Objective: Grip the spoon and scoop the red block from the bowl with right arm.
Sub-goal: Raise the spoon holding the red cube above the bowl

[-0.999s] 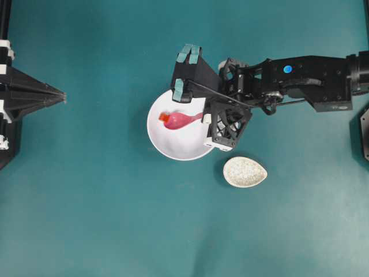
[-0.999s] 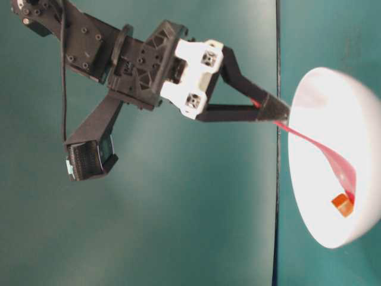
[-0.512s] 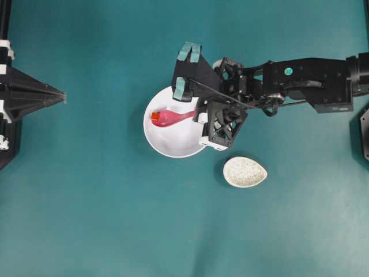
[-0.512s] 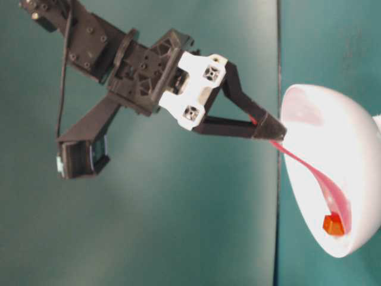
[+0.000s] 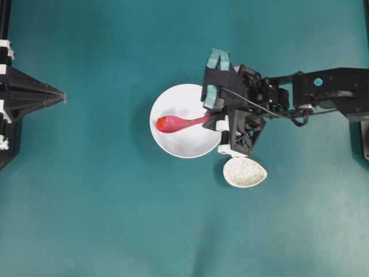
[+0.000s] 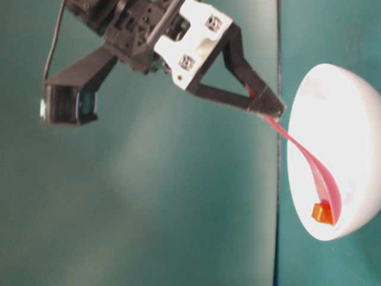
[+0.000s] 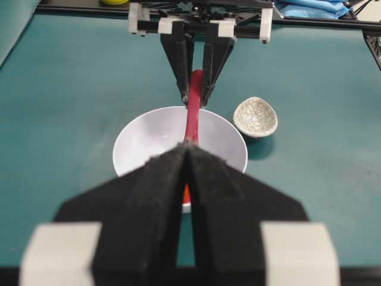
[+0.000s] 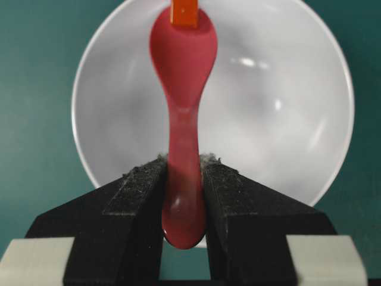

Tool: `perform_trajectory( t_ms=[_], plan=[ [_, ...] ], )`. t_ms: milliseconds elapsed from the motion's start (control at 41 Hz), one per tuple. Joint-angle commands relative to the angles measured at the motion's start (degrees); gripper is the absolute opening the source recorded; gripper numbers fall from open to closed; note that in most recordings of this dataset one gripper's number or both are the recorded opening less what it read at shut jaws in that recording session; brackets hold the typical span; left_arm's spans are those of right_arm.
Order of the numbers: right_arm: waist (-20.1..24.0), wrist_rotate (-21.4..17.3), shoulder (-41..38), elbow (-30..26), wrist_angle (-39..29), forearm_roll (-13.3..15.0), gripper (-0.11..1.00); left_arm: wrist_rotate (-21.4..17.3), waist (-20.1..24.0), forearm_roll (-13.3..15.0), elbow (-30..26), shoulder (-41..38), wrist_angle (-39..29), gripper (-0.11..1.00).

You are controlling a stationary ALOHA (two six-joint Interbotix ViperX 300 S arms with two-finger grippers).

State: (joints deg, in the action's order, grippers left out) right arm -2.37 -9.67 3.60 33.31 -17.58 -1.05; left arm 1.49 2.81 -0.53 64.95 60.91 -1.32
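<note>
The stiff, glossy spoon (image 8: 183, 89) is clamped by its handle in the right gripper (image 8: 183, 196), the light red block (image 8: 184, 13) carried at its tip.

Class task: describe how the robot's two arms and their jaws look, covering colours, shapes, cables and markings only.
The right arm is black and boxy, with a blue dot, a thin black cable, lattice-patterned brackets, white fittings and teal-taped corners on its camera block. The right gripper has tapering black jaws with rough pads. The left gripper has the same black pointed jaws and white fittings.

Bright even light, soft shadows, glare on the white bowl (image 6: 342, 149), table-level view slightly blurred
</note>
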Motion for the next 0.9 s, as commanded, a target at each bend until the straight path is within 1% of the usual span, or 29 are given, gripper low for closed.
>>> perform_trajectory(
  t_ms=[0, 97, 414, 536, 706, 780, 877],
  plan=[
    [0.4, -0.1, 2.6, 1.1, 1.8, -0.2, 0.24, 0.0, 0.1, -0.2, -1.1, -0.5, 0.6, 0.00],
    [0.5, -0.1, 3.8, 3.3, 4.2, -0.2, 0.24, 0.0, 0.0, -0.2, -1.1, -0.5, 0.6, 0.00],
    [0.6, -0.1, 9.5, 13.4, 20.6, -0.2, 0.24, 0.0, 0.0, -0.2, -1.1, -0.4, 0.6, 0.00],
    [0.6, 0.0, 11.4, 16.5, 24.6, -0.2, 0.24, 0.0, 0.0, -0.2, -1.1, -0.2, 0.4, 0.00],
    [0.5, 0.0, 14.5, 18.3, 26.5, -0.2, 0.24, 0.0, 0.0, -0.2, -1.1, -0.2, 0.5, 0.00],
    [0.5, 0.0, 16.4, 18.1, 26.1, -0.2, 0.24, 0.0, 0.0, -0.2, -1.1, -0.2, 0.5, 0.00],
    [0.6, 0.4, 19.9, 17.1, 23.6, -0.1, 0.24, 0.1, 0.0, -0.2, -1.2, 0.2, 0.4, 0.00]
  ],
)
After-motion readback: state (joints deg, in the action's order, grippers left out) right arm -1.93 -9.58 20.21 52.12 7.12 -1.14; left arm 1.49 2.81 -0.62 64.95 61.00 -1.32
